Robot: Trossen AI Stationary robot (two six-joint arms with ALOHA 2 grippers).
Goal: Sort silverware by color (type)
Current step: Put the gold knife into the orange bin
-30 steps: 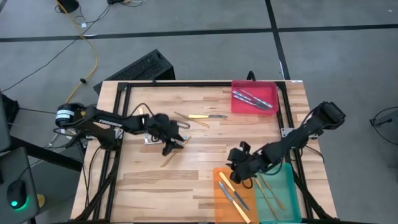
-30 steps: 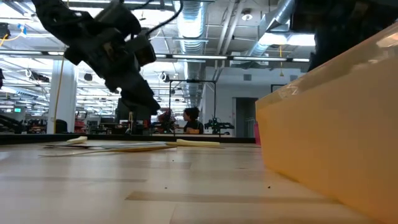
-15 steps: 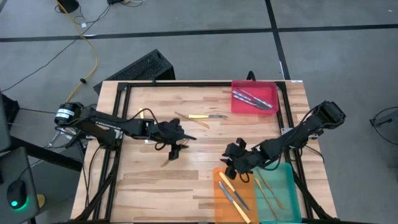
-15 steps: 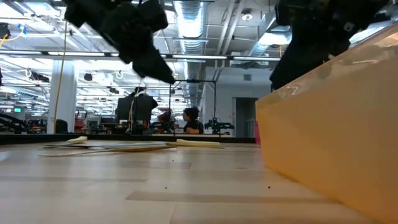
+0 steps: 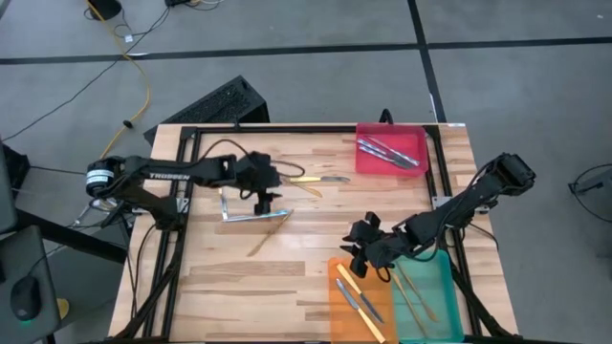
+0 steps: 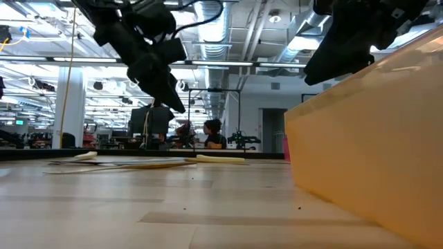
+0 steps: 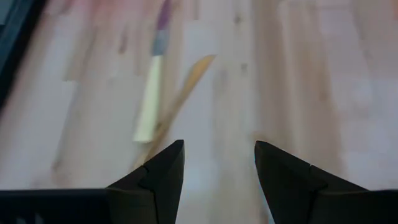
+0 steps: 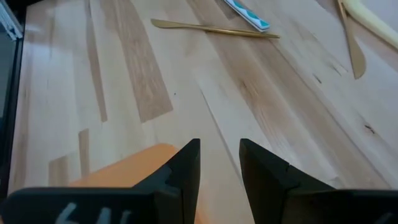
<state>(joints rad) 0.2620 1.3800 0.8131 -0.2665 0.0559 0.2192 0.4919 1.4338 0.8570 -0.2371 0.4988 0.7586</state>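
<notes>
Hovering over the wooden table [image 5: 316,229] toward its 10 o'clock side, the left gripper [image 5: 264,199] has its fingers [image 7: 155,180] apart with nothing between them. Just beyond it, at about 12 o'clock of the table's middle, lie a yellow-handled knife [image 5: 314,179] and a tan wooden utensil [image 5: 295,184], crossing near their ends. Another wooden utensil [image 5: 268,232] lies on the bare wood at the gripper's 6 o'clock, beside a blue-handled utensil [image 5: 251,216].

The right gripper [image 5: 360,256] hangs at about 5 o'clock on the table, at the far edge of the orange tray [image 5: 337,287]; its fingers [image 8: 181,168] stand a little apart and empty.

Yellow-handled pieces [image 5: 356,298] lie in the orange tray, wooden ones [image 5: 413,291] in the teal tray [image 5: 442,296], and blue-handled ones [image 5: 387,151] in the red tray [image 5: 367,161] at 1 o'clock.
</notes>
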